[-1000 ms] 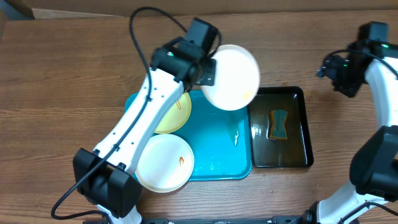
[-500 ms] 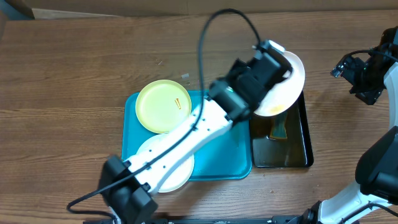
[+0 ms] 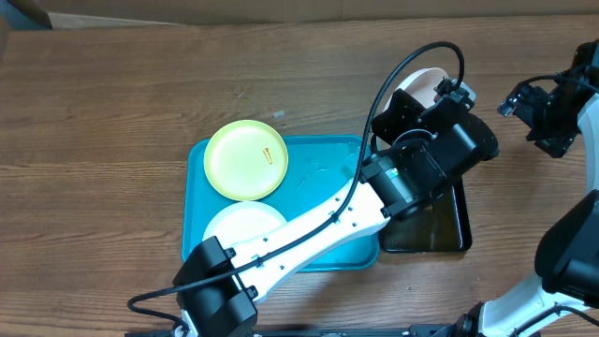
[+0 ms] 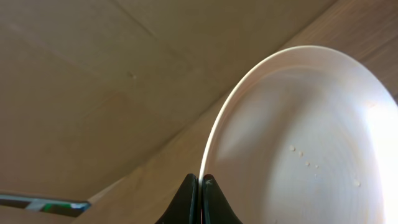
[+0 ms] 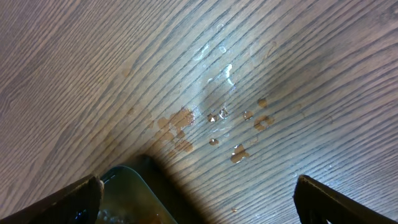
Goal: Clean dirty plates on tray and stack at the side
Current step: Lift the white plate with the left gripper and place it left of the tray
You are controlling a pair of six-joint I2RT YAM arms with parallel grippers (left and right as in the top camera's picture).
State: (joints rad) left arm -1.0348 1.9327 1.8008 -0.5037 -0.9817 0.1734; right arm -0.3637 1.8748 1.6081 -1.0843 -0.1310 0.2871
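A: What does the worktop look like?
B: We see brown wood grain, mostly dull. Under the right gripper some wet drops shine on it, near a corner of the black tray. That gripper has its jaws wide apart and holds nothing.
A: And the room?
B: The left wrist view shows a pale beige board with a seam.
A: Where are the plates?
B: The left gripper is pinched tight on the rim of a white plate, raised near the far end of the black tray. The yellow-green plate, with an orange smear, lies at the far left corner of the turquoise tray, overhanging its rim. A second white plate lies on its near left part.
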